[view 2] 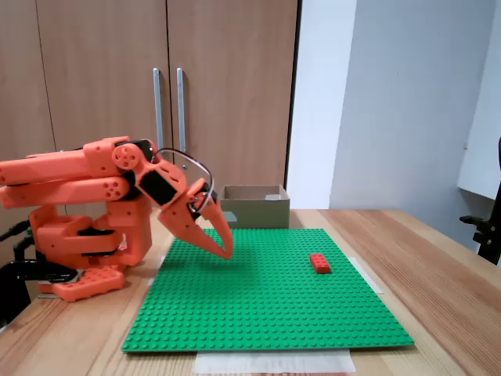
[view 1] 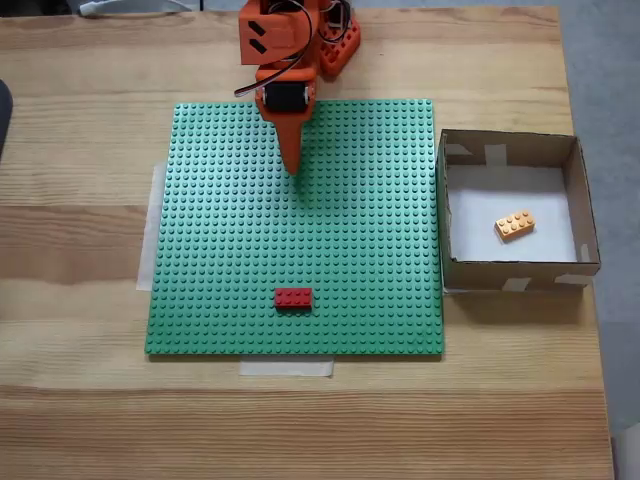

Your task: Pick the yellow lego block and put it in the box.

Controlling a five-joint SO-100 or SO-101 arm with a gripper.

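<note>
The yellow lego block (view 1: 515, 225) lies tilted on the white floor of the cardboard box (view 1: 460, 270), at the right of the green baseplate. From the side, the box (view 2: 254, 213) stands behind the plate and the block inside is hidden. My orange gripper (view 1: 294, 168) hangs shut and empty over the back part of the baseplate, far from the box. The side fixed view has the gripper (view 2: 225, 252) with its tips pointing down, just above the studs.
A red brick (view 1: 293, 297) sits on the green baseplate (view 1: 200, 300) near its front edge; it is also on the baseplate (view 2: 258, 313) as a red brick (view 2: 319, 263). The arm's base (view 2: 78, 258) stands behind the plate. Wooden table all around, taped plate edges.
</note>
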